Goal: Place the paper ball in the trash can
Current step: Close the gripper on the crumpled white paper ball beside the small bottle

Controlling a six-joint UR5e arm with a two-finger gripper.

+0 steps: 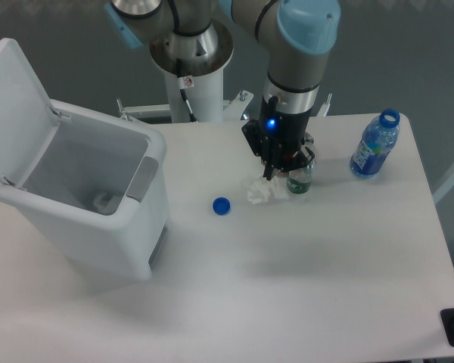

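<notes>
One paper ball (pixel 260 190) at the pincer (pixel 275 172) above the desk — jaw state unclear, one trash can (pixel 98 219) lid-up at left edge, one blue cap (pixel 222 206) between — one bottle (pixel 375 145) near right edge.

The paper ball (pixel 260 190) is at the gripper above the table (pixel 303 265), right of the trash can (pixel 91 204), beside the bottle cap (pixel 222 206).

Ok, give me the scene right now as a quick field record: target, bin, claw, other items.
target: paper ball, at the claw
bin: trash can, left side, lid open
claw: claw well above the table; open or shut not discernible
beside target: small clear bottle, right of the ball
other items: blue bottle cap left of the ball; water bottle, uncapped, far right
</notes>
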